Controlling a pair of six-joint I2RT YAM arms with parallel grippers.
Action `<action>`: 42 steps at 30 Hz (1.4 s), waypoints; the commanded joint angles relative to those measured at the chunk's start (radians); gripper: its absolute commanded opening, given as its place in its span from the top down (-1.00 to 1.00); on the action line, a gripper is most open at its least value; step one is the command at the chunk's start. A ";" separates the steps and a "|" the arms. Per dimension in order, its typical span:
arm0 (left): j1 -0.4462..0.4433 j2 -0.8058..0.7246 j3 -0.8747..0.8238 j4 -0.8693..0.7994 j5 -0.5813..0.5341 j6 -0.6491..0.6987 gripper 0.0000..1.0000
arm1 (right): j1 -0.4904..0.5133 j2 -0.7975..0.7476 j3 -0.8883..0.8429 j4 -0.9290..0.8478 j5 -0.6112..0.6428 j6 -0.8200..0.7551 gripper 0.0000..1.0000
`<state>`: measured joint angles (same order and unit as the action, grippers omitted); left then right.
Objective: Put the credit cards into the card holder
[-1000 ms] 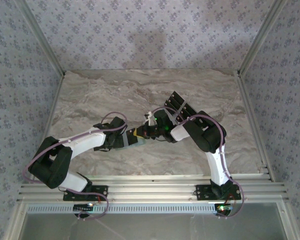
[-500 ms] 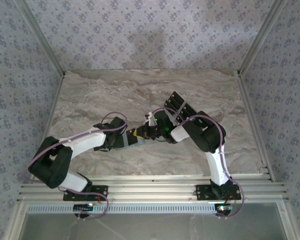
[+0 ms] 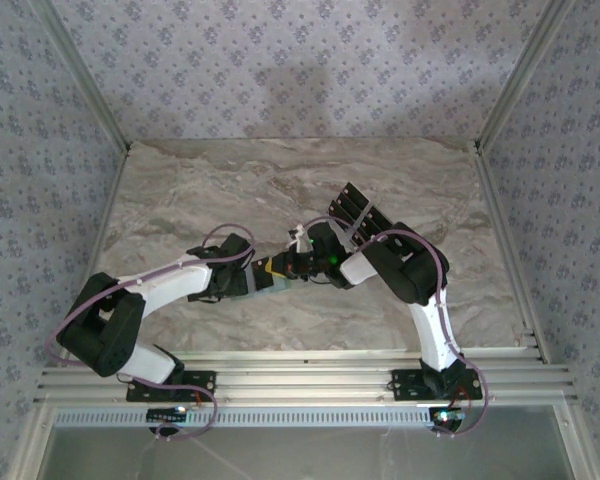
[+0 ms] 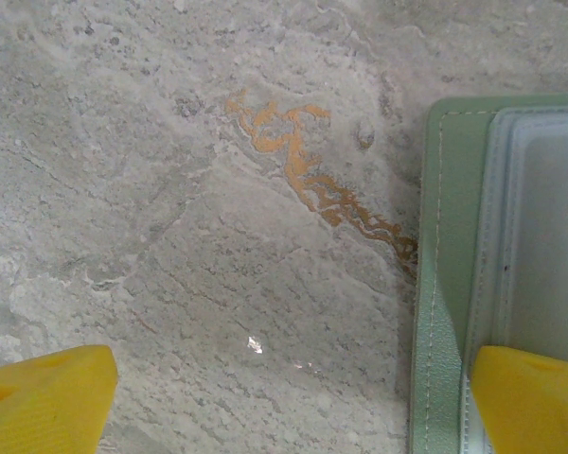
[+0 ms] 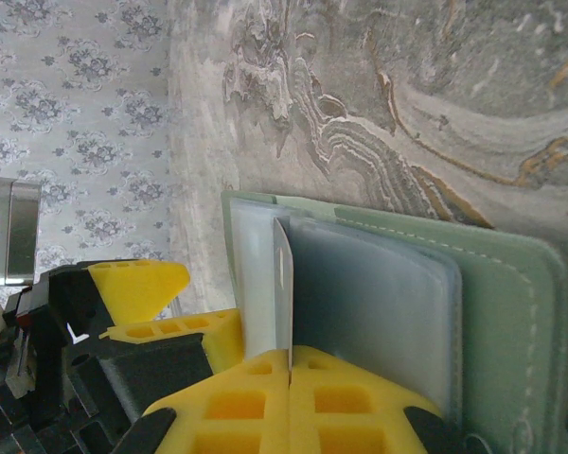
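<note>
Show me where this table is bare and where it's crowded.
Free: the far strip of table along the back wall; the right side beside the side rail; the near patch between the arm bases. Crowded: the middle, where the open left tool and right tool, pinching a card, meet at the card holder.

Legible text: none. One silver plate, at the left edge of the right wrist view in front of the patterned wall, bears a few lines of tiny dark print, too small to read. The pale green card holder, with stitched edge and cloudy sleeves, shows plain faces in both wrist views.
</note>
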<state>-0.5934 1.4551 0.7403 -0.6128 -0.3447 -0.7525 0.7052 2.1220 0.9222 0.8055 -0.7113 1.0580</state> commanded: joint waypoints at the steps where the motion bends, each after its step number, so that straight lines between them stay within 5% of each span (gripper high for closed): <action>1: 0.004 0.022 -0.012 -0.012 -0.008 -0.005 -0.94 | 0.009 0.049 -0.025 -0.069 0.014 0.001 1.00; 33: 0.004 0.024 -0.009 -0.005 -0.002 -0.006 -0.94 | 0.039 0.070 0.056 -0.196 -0.020 -0.040 1.00; 38: 0.004 0.016 -0.002 -0.009 0.001 -0.010 -0.94 | 0.025 0.019 0.063 -0.271 -0.011 -0.075 0.26; 42: 0.003 -0.001 0.006 -0.011 0.000 -0.011 -0.94 | 0.012 -0.039 0.079 -0.382 0.002 -0.134 -0.02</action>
<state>-0.5934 1.4567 0.7406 -0.6094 -0.3443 -0.7525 0.7235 2.0914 1.0092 0.6449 -0.7521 0.9928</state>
